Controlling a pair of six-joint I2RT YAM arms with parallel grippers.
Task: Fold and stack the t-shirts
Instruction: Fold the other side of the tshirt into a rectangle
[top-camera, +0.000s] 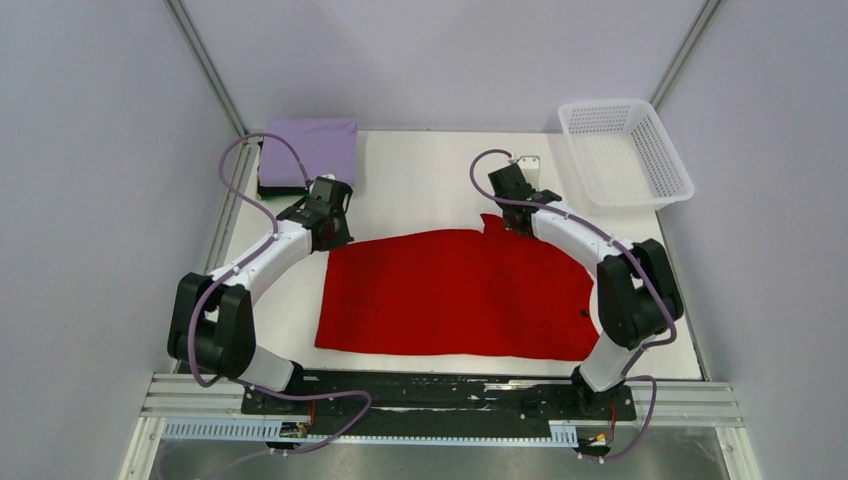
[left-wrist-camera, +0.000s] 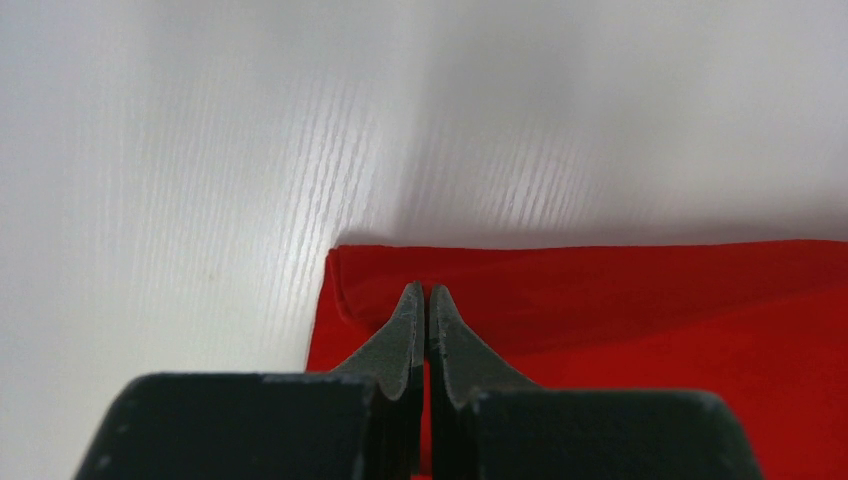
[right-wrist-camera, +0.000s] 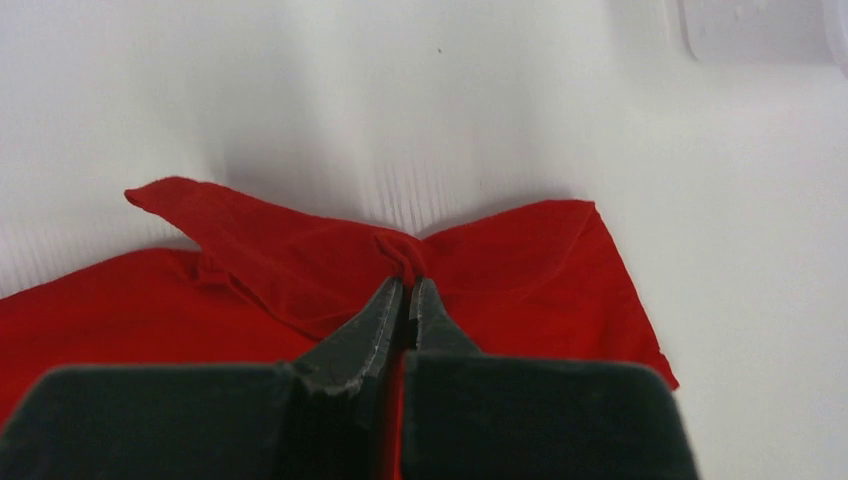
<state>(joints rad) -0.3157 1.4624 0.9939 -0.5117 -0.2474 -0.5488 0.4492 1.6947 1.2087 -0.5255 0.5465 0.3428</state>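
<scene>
**Gripping the far edge of the red t-shirt (top-camera: 450, 300) at both corners**

Pinches the far-left corner in the left gripper (left-wrist-camera: 421, 291), fingers clenched on a small fold of cloth. Pinches a bunched ridge near the far-right sleeve in the right gripper (right-wrist-camera: 408, 284), clenched just as tight. Lies spread on the table (top-camera: 420, 175), long axis left to right, bulk stretching from both sets of fingertips toward the arm bases. Looks set for a fold across that axis, far edge drawn nearward, each arm at its own corner. Finds the lavender t-shirt (top-camera: 310, 148), folded atop a dark t-shirt (top-camera: 272, 187), at the far left behind the left arm, apart from the red cloth. Finds the white basket (top-camera: 672, 165) far right, well apart. Shows nothing on the path toward the near edge
</scene>
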